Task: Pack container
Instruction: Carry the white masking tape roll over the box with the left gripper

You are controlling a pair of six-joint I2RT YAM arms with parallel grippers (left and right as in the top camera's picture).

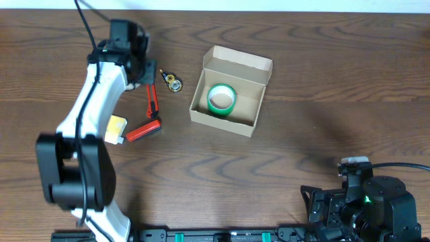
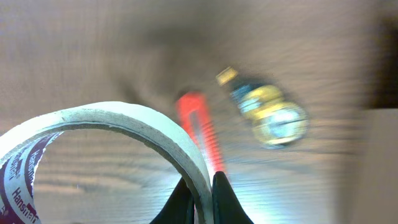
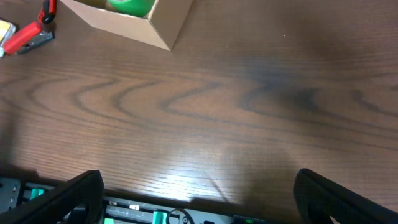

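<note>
Your brown wooden tabletop point(image 1: 302, 101) fills every view. On it, the white left arm point(image 1: 94, 101) reaches from the near left edge up to the far left. The black right arm point(image 1: 376, 202) sits low at the near right corner, well apart from everything else.

Your container point(image 1: 235, 69) stands just right of centre, toward the far side of the tabletop. It is open at the top, and its flap lid rises along the far wall. From the right wrist camera you see only its near corner point(image 3: 124, 25), at the top left of that view. A green tape roll point(image 1: 221, 98) lies flat inside it, nearer the left wall.

To the left of the container lies a red tool point(image 1: 144, 129), its thin part running away from you and its wider end nearest you. Your left pincer point(image 2: 204, 193) is clamped on the wall of a white tape roll point(image 2: 124, 121) with dark lettering on its inner face, one finger on each side. The roll hangs above the red tool.

Your right pincer point(image 3: 198, 186) stands wide apart over bare wood, with nothing between its fingers point(image 3: 74, 196).

A pale yellow block point(image 1: 116, 128) sits just beside the wide end of the red tool, partly under the left arm. A small yellow and black item point(image 1: 174, 84) lies between the red tool and the container; it is too blurred in the left wrist view for you to tell what it is.
</note>
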